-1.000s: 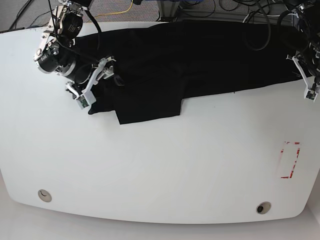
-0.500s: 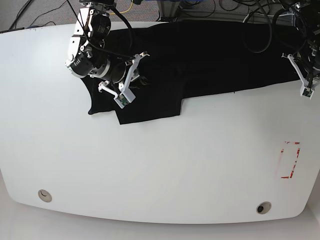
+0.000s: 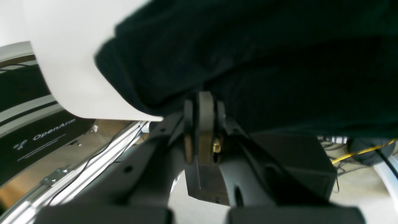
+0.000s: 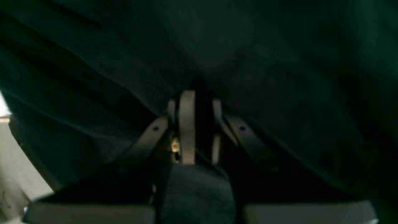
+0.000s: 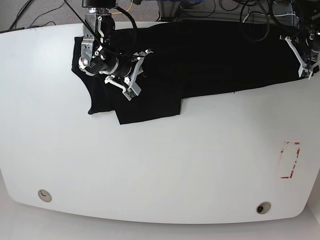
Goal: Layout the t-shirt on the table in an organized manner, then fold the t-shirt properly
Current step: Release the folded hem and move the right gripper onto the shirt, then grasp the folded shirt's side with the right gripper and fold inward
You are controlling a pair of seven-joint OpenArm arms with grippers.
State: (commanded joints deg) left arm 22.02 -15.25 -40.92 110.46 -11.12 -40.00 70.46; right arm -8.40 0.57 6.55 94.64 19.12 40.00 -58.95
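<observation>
The left claw (image 3: 202, 102) is clamped on the t-shirt (image 5: 210, 55) edge at the bench (image 5: 160, 165) rim. The right claw (image 4: 192, 105) is slightly apart, its fingers pressing into the black cloth.

Big white smooth tabletop with curved edges (image 5: 165, 165) fills most of base view. Large plain black soft cloth t-shirt (image 5: 200, 55) lying directly on it along the upper part of frame, spread from upper left to upper right, far side reaching the back edge. Lower hem flap hanging down toward frame centre-left, small pointed corner at left. Small red rectangle marking (image 5: 290, 160) at right, well apart from the cloth. Round grommet holes at lower left (image 5: 44, 195) and lower right (image 5: 263, 207). Few dark specks just below the cloth edge, right of centre. Left wrist view: cloth draped past the table's rounded corner.
</observation>
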